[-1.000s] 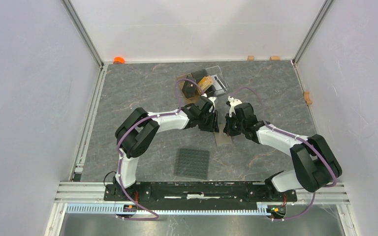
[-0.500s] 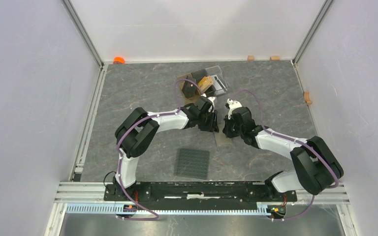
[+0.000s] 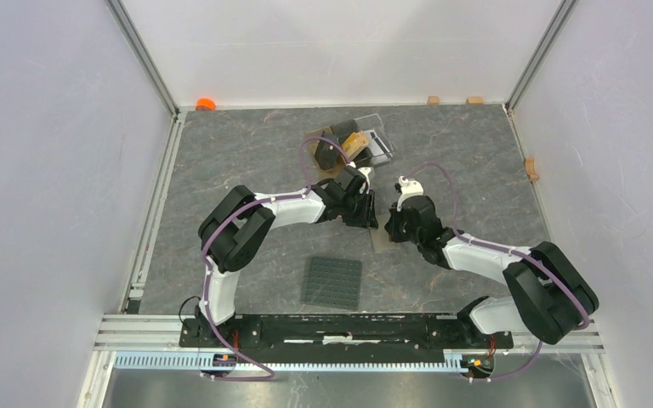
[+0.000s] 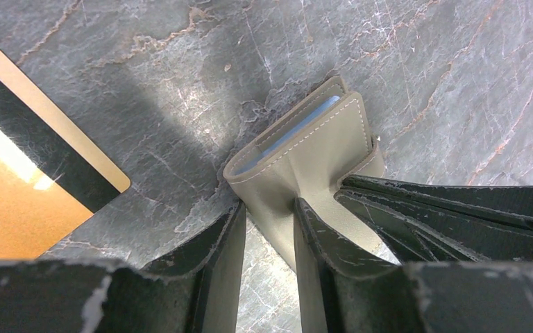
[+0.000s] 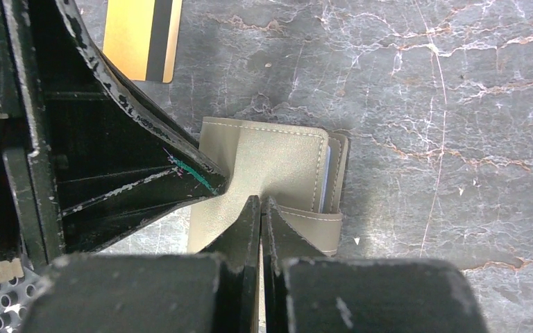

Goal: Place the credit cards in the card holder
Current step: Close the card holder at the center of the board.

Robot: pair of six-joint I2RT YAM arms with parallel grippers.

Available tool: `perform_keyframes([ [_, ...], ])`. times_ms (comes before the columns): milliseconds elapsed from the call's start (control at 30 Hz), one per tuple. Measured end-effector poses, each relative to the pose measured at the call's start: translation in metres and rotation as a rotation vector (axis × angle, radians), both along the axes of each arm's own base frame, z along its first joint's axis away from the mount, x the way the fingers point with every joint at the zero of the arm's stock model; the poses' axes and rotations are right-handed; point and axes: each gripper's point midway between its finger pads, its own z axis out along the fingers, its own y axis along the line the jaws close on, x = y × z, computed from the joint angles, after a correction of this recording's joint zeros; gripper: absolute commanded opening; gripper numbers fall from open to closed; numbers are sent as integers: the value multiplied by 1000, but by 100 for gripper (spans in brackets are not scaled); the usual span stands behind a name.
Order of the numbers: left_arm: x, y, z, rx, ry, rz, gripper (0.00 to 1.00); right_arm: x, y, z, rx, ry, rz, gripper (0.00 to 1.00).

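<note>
Card holder [image 4: 305, 156]: olive-taupe, pale stitching along the edge, folded and resting on the grey marbled desk [image 4: 423, 69]. The upper cover appears slightly raised, and bluish clear pockets show at the open edge. Gold-orange card with a black stripe [image 4: 35, 187]: flat on the desk, near the holder, not touching.

Colours on the grey, rust-veined table [image 4: 146, 62].
Olive-taupe card holder [image 4: 305, 149], white-stitched, bluish inside; gold-orange card [image 4: 14, 208], black stripe; dark grey studded mat [image 3: 332, 282].
</note>
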Motion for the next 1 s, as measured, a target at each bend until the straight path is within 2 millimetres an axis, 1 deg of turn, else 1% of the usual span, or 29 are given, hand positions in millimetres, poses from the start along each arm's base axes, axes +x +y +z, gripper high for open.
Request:
perform_keyframes([
  [333, 0, 1, 0, -7, 7, 4, 38, -1, 1, -2, 15, -46, -56, 0],
  [633, 1, 0, 0, -14, 5, 4, 38, -11, -5, -7, 90, -76, -131, 0],
  [1000, 1, 0, 0, -17, 5, 5, 38, -11, -2, -9, 111, -111, -194, 0],
])
